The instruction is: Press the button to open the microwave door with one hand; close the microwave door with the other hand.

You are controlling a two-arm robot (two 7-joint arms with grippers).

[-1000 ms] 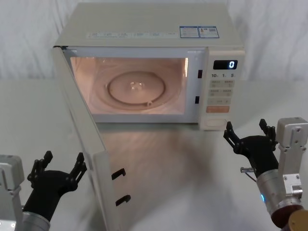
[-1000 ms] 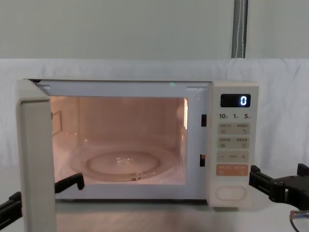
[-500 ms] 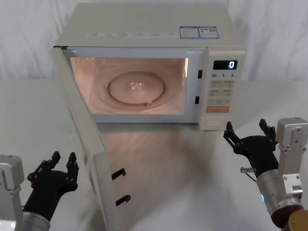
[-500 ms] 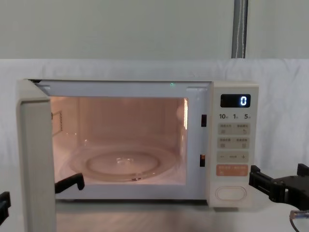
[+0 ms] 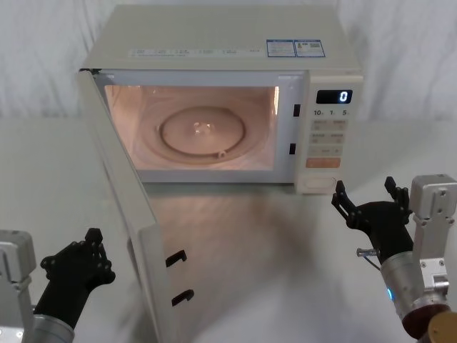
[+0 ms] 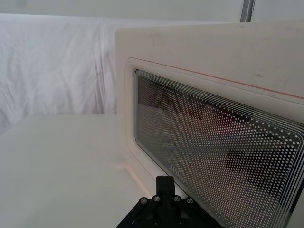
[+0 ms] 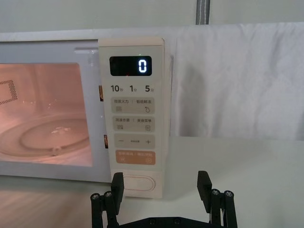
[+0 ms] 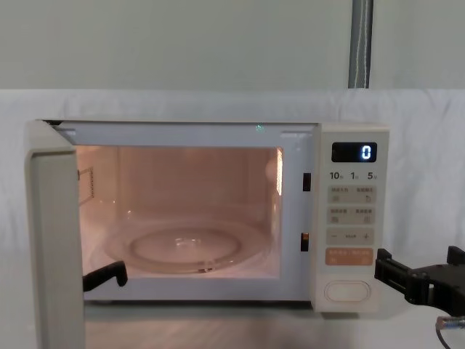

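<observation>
With the microwave door (image 5: 125,207) swung wide at the frame's left, you have your left gripper (image 5: 91,248), fingers drawn together, low left just outside its outer face, while your right gripper (image 5: 370,199), fingers spread, waits lower right near the button (image 5: 322,185).

- Head view: looks forward and steeply down from above, taking in the cream box-shaped microwave oven (image 5: 221,93), its top and lit cavity, with both arms at the lower corners.
- Chest view: lower, level with the oven front, facing it square-on and close.
- Left wrist view: very near the swung-open cream door with dotted dark glass window (image 6: 213,142), facing its outer side.
- Right wrist view: close before the narrow cream control panel with digital display (image 7: 134,114).
- Head, chest and right wrist views share that panel and the cavity.
</observation>
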